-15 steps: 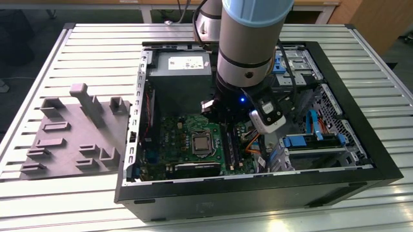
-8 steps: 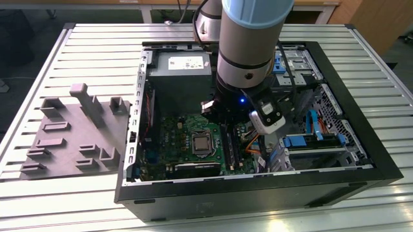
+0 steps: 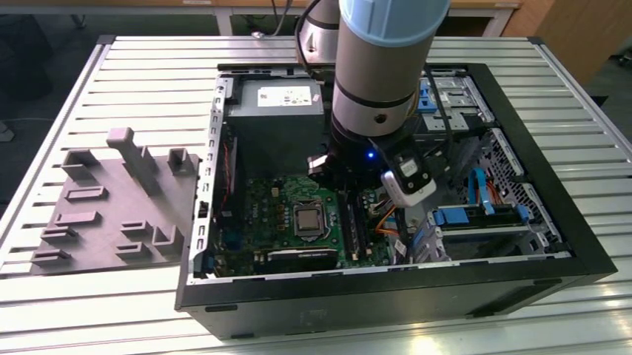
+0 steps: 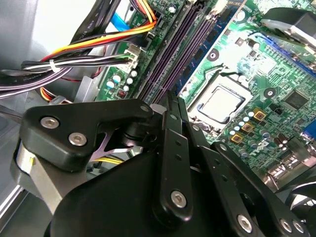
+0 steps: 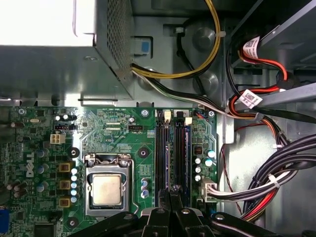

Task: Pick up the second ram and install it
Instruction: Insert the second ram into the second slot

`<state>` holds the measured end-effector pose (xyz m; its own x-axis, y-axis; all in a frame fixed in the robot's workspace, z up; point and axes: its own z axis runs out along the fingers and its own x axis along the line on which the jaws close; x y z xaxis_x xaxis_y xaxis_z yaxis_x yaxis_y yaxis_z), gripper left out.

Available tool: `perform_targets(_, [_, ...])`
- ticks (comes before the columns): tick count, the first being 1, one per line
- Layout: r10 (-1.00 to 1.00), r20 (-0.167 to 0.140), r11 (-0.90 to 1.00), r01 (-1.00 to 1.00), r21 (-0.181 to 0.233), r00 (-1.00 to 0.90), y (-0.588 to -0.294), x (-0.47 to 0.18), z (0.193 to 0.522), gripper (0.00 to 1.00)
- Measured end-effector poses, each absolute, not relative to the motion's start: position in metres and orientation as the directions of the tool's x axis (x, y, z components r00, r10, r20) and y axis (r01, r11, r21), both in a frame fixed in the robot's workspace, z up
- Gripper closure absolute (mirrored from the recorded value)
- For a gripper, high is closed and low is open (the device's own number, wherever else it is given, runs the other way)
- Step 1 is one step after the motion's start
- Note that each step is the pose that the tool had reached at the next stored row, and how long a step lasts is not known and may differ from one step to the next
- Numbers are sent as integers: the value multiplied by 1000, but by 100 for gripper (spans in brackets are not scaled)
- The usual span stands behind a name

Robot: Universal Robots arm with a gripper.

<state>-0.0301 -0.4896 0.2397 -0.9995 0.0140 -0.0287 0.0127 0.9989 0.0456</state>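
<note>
Inside an open computer case [image 3: 553,244], the arm's gripper [image 5: 173,190] hangs low over the green motherboard [image 5: 118,126]. Its fingers [image 4: 170,143] are drawn together, with no visible gap between them. The second ram [image 5: 174,158] seems to stand on edge among the long black memory slots [image 5: 162,153]. Its long axis runs straight away from the fingertips, in line with the seam where they meet. Whether the tips touch it is unclear.

An open computer case [image 3: 553,244] lies on a slatted table [image 3: 148,74]. The arm [image 3: 380,66] reaches down into it over the green motherboard [image 3: 286,222], near the processor [image 3: 309,220]. A grey fixture [image 3: 109,207] sits beside the case, on the exterior view's left.
</note>
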Motion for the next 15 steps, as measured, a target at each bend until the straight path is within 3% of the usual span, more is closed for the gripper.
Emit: perform_targets(15, [14, -29, 999, 13, 45, -999, -490, -30, 233, 88])
